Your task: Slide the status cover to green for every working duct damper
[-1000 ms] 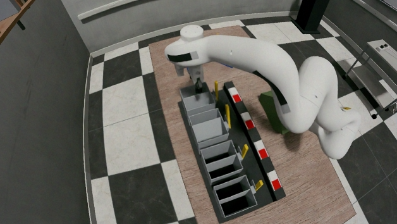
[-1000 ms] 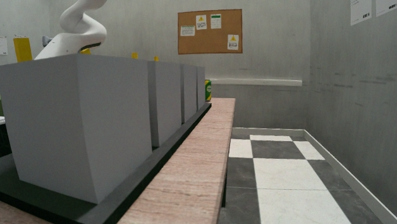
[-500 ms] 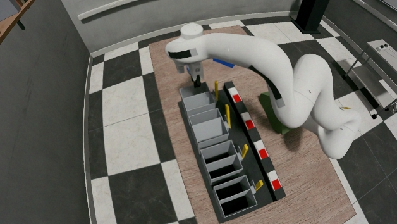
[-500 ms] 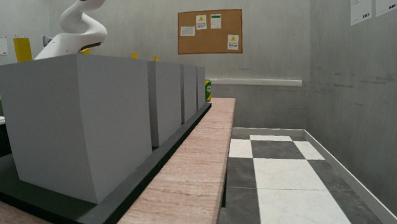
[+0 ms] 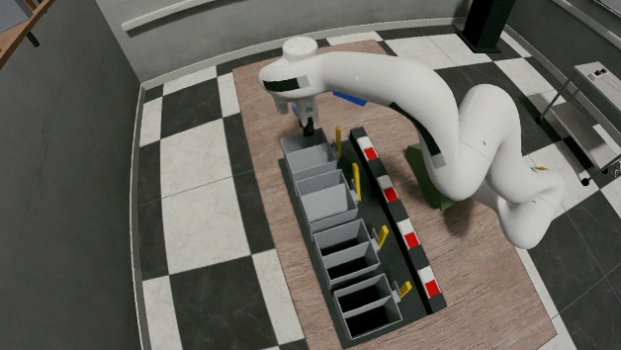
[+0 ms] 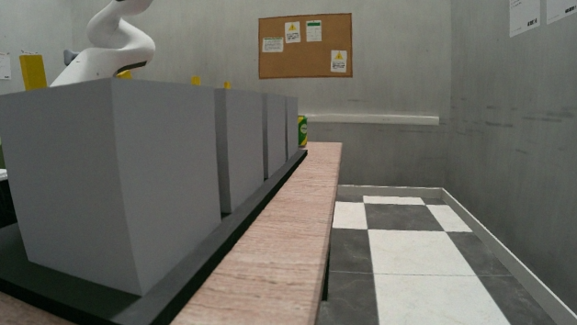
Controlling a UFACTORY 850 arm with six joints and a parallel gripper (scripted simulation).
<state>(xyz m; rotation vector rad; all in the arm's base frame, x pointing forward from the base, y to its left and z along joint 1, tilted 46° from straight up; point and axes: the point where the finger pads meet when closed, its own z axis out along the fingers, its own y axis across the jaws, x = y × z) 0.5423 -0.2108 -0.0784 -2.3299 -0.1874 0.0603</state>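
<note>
Four grey duct dampers stand in a row on a dark base plate (image 5: 346,237): the far one (image 5: 309,157), the second (image 5: 326,199), the third (image 5: 346,253) and the nearest (image 5: 368,307). The far two show grey blades lying across their openings; the near two show dark openings. Each has a yellow lever, such as the far one (image 5: 338,134) and the nearest (image 5: 405,289). All four status sliders on the black strip (image 5: 398,218) show red. My gripper (image 5: 308,130) hangs at the far damper's back edge, fingers drawn narrow with nothing between them. In the low side view the dampers (image 6: 115,174) hide the gripper.
A green box (image 5: 425,175) lies beside the slider strip under my arm. A blue object (image 5: 349,98) shows behind my arm. A green-yellow can (image 6: 301,130) stands beyond the far damper. A metal cart (image 5: 590,114) stands off the table at the right.
</note>
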